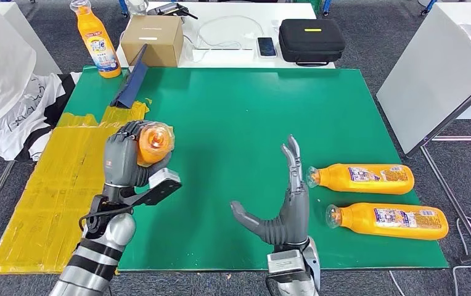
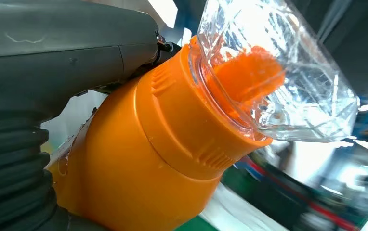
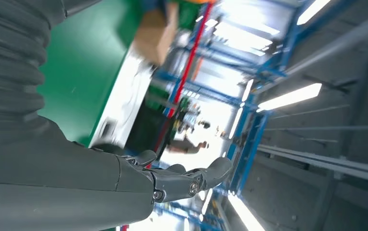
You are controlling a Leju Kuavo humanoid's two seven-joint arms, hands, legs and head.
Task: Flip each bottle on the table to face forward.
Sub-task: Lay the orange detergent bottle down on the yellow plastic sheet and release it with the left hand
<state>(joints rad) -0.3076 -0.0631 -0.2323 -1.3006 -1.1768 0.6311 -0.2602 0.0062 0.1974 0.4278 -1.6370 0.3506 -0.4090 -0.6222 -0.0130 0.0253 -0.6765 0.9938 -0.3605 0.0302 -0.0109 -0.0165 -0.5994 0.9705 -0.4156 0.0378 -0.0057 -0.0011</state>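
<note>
My left hand grips an orange bottle above the left part of the green mat, its clear cap tipped up toward my head. Up close, the orange neck sits against my left hand. My right hand stands open near the mat's front edge, fingers spread upward, holding nothing; its fingers also show from the wrist. Two orange bottles lie on their sides to its right, one farther and one nearer, caps pointing left. Another orange bottle stands upright at the back left.
Yellow sheeting covers the table's left side. A dark blue folded piece lies at the mat's back left. Behind the mat stand a cardboard box, a phone and a black case. A white table is at the right.
</note>
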